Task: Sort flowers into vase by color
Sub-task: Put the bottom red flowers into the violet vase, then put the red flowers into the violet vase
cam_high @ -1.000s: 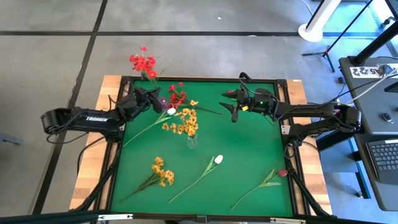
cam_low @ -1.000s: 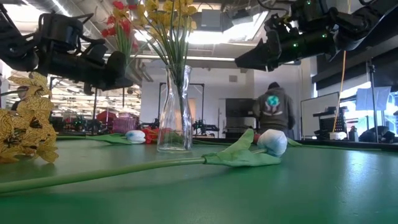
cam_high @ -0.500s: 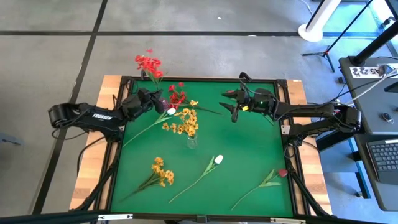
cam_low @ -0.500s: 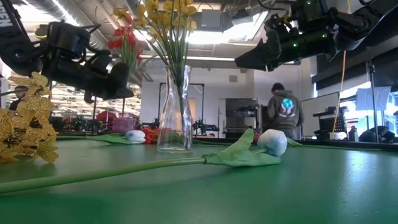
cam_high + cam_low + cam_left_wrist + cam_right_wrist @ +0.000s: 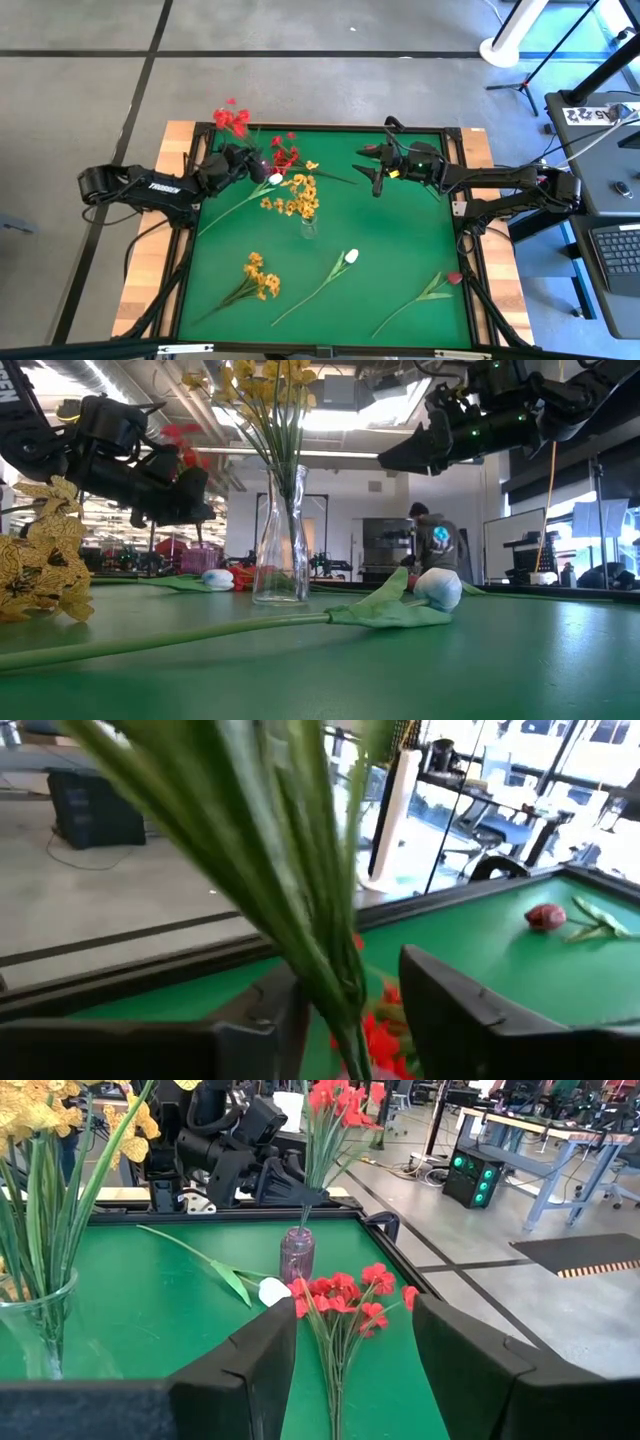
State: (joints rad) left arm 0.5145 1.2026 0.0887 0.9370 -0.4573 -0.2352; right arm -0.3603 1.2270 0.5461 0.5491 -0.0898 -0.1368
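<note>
While the red spray (image 5: 232, 118) stands with its green stems loose between the left end effector's opening fingers, its blooms lean out past the far-left edge of the bench (image 5: 400, 250), and the stem foot meets the mouth of a small purple vase (image 5: 297, 1254) at the far-left corner. The right wrist view shows the stem tip at or just inside that mouth; how deep it goes is not resolvable.

A second red spray (image 5: 284, 154) lies flat just beside the purple vase, with a white tulip bud (image 5: 275, 179) touching or nearly touching it, its long stem running toward the left edge.

Near bench centre a clear glass vase (image 5: 308, 228) stands upright and already holds a yellow-orange spray (image 5: 296, 196).

Nearer the front edge lie three loose stems, well apart: another yellow-orange spray (image 5: 259, 276), a second white tulip (image 5: 351, 256), and a dark pink rose bud (image 5: 454, 278) toward the right.

The right end effector (image 5: 376, 166) hovers above the far-middle of the bench, fingers half open, carrying nothing.

Progress, judged: one yellow spray placed, one red spray just released at its vase. Six stems are left on the bench. No vases for white or pink are visible.
</note>
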